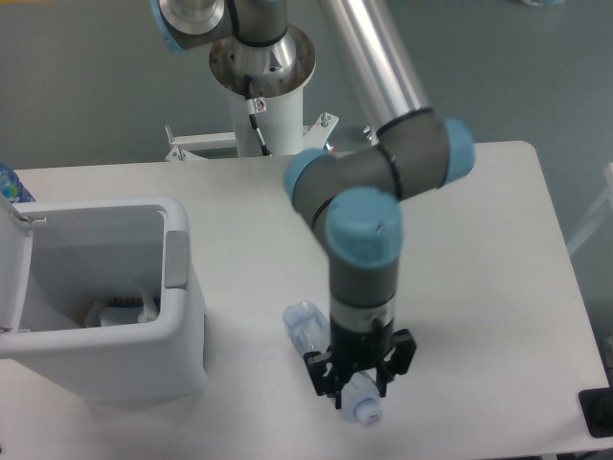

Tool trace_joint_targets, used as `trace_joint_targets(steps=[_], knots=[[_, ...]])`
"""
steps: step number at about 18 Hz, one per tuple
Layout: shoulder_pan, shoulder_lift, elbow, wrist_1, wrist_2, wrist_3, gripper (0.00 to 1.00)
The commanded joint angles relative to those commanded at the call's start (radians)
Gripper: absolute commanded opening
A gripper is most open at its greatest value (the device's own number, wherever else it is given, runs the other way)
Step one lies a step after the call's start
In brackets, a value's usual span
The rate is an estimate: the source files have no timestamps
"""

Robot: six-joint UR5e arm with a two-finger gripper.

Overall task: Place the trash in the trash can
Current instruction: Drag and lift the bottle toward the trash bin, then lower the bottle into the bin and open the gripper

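Grey floor behind, white worktop (479,249) filling most of the fixed camera view, arm pedestal at the top edge.

Fixed camera: the end effector (360,383) points down near the front edge of the worktop, wrist directly above it. The crushed clear plastic bottle (321,335) is on its side under it, body running up and to the left of the end effector, its capped end (364,412) poking out just below the fingers toward the front. The black fingers sit on either side of the bottle neck, narrow around it; whether they actually clamp it I cannot tell, nor whether the bottle is clear of the worktop. The trash can (182,335) stands well to the left of the end effector, lid (11,278) flipped open to the far left, opening facing up. Some items already lie at the bottom inside, too small to name.

Step in hand, as I judge it: picking up the bottle; whether it is already grasped or airborne I cannot tell.

Next move calls for a firm hold on the neck, a lift high enough to clear the can's thick rim, then travel left over the opening and release. Risk: crushed plastic is slippery and may twist out of the fingers.
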Motion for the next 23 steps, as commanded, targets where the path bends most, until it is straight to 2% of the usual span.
trace_joint_targets(steps=[4,6,11,14,16,18,23], knots=[[0.049,0.055,0.048,0.008,-0.132,-0.015,0.63],[0.063,0.081,0.065,0.034,-0.192,-0.055,0.63],[0.055,0.138,0.066,0.054,-0.223,-0.072,0.63],[0.051,0.173,0.065,0.054,-0.295,-0.095,0.63],[0.040,0.190,0.037,0.054,-0.333,-0.121,0.63],[0.019,0.244,-0.016,0.054,-0.333,-0.127,0.63],[-0.083,0.269,-0.089,0.054,-0.333,-0.124,0.63]])
